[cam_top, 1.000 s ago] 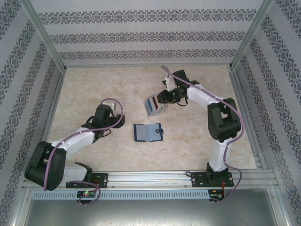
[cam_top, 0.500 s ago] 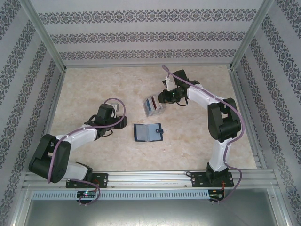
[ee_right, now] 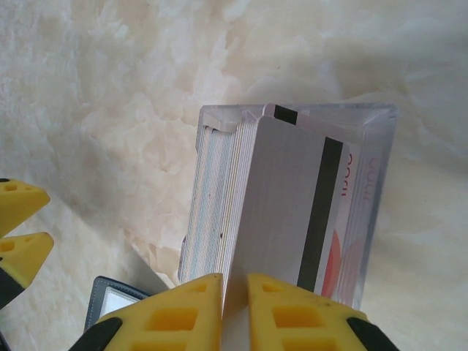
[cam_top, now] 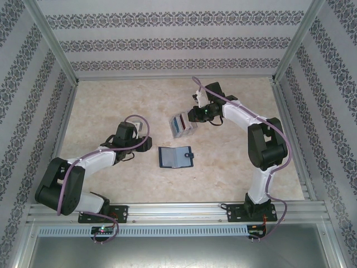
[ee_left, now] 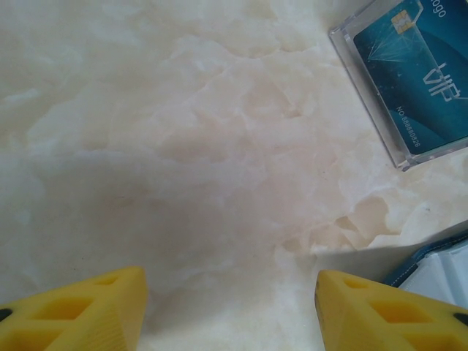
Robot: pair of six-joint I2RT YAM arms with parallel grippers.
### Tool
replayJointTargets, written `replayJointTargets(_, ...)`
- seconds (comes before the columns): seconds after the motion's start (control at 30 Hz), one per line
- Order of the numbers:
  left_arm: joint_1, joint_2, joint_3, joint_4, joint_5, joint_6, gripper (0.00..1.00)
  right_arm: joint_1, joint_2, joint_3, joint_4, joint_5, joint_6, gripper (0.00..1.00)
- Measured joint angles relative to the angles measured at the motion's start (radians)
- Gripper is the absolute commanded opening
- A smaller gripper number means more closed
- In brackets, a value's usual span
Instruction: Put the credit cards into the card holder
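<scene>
Cards (ee_right: 219,197) are standing packed on edge in a clear rack (ee_right: 369,121), which is sitting on the marbled tabletop (ee_right: 110,95) just above the middle of the overhead frame. A silver card (ee_right: 281,212) with a dark stripe is leaning at the front of the pack.

From the right of the overhead frame the right tool (ee_right: 235,284) is reaching into the rack. In the right wrist frame its yellow fingers (ee_right: 186,311) are standing almost together at the bottom edge. Only a thin slit is showing between them, and the lower left edge of the silver card is lying in that slit. Whether the fingers are pressing on the card I cannot tell.

At the centre of the overhead frame the holder (cam_top: 175,157) is lying open and flat, below the rack and apart from it, with its snap tab pointing right. One corner of it is showing at the lower left of the right wrist frame.

To the left of the holder in the overhead frame the left tool (ee_left: 230,314) is hanging near it, not touching. Its fingers are standing wide apart at the bottom corners of the left wrist frame, gripping nothing, with bare tabletop between them. A teal card in the rack is facing that camera at the upper right, and the holder's edge is showing at the lower right.
</scene>
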Motion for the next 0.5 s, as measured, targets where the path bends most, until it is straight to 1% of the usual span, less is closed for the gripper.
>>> replayJointTargets(0.27, 0.000, 0.013, 0.009, -0.004, 0.012, 0.000, 0.62, 0.000, -0.007, -0.019, 0.006, 0.016, 0.000, 0.24)
replayJointTargets(0.33, 0.000, 0.014, 0.010, -0.006, 0.016, 0.000, 0.62, 0.000, -0.009, -0.026, 0.006, 0.024, 0.000, 0.25)
replayJointTargets(0.37, 0.000, 0.014, 0.010, -0.006, 0.018, 0.000, 0.62, 0.000, -0.009, -0.029, 0.007, 0.026, 0.001, 0.24)
replayJointTargets(0.5, 0.000, 0.028, 0.016, -0.011, 0.019, 0.000, 0.62, 0.000, -0.011, -0.037, 0.014, 0.032, 0.011, 0.15)
